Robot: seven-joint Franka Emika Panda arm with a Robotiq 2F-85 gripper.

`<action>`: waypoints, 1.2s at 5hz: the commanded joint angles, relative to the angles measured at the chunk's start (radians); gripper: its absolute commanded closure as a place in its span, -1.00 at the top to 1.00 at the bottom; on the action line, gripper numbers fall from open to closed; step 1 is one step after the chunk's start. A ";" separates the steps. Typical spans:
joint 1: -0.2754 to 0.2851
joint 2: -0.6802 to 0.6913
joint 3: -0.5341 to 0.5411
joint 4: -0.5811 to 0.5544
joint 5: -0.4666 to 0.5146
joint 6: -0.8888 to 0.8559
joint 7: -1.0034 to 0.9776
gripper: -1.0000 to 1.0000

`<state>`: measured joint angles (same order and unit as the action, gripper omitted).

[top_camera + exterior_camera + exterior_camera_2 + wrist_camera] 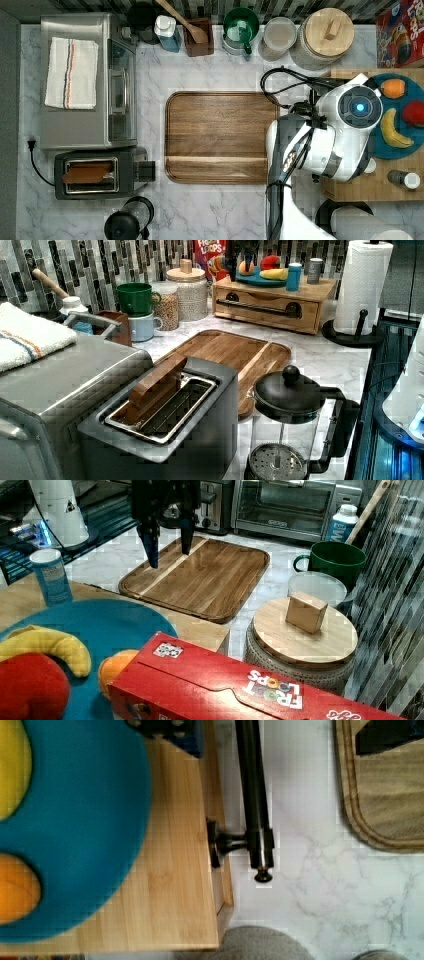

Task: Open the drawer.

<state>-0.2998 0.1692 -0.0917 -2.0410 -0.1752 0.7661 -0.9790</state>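
The dark two-fingered end effector (167,544), in the upper left of the right view, hangs with its fingers spread wide and pointing down, gripping nothing. The left view's upper middle shows the shallow light bamboo drawer (267,308) with its long black bar handle (260,306) closed in its box on the white marble tabletop (320,357), while the wrist view looks straight down on that bar's end. In the top view, the white arm (325,135) bends over the box's left edge at right of frame.

drawer (267,310) shut | handle (260,306) untouched | tool (239,262) above
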 commanded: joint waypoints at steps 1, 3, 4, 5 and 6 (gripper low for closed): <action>0.020 0.103 0.010 -0.119 -0.024 0.253 0.033 1.00; 0.016 0.151 0.005 -0.130 -0.072 0.286 0.113 1.00; 0.046 0.150 -0.020 -0.112 -0.102 0.234 0.142 1.00; 0.025 0.140 0.021 -0.076 -0.080 0.140 0.095 1.00; 0.009 0.164 0.065 -0.033 -0.012 0.094 0.017 1.00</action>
<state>-0.3137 0.3306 -0.0947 -2.1641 -0.2412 0.8682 -0.9233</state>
